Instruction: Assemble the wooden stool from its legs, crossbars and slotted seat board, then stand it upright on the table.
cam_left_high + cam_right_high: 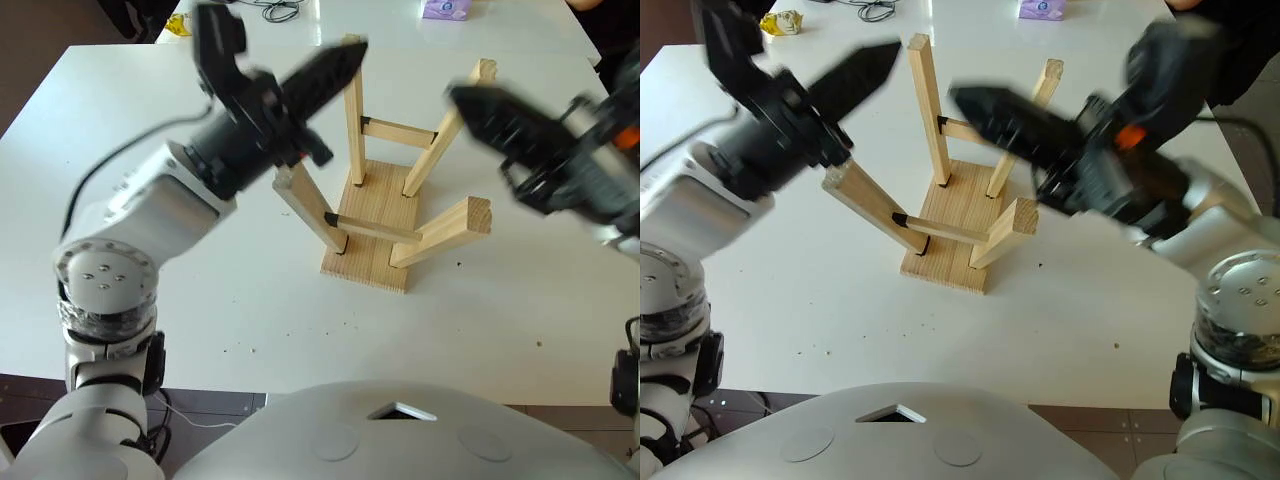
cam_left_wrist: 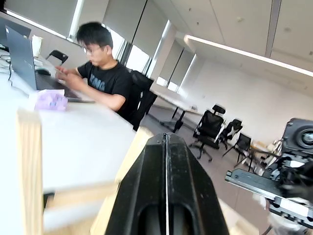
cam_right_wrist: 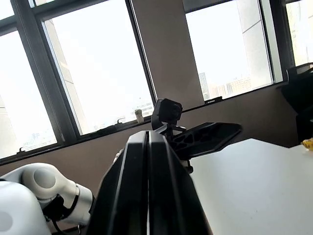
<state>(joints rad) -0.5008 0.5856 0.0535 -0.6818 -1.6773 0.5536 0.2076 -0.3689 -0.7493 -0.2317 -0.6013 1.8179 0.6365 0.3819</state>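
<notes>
Stool seat-down on desk, legs up, prob. awaiting flip; L tool & R tool flank it, both pinched closed, empty.

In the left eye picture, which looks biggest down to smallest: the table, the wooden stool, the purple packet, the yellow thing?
1. table
2. wooden stool
3. purple packet
4. yellow thing: both small, far back.
</notes>
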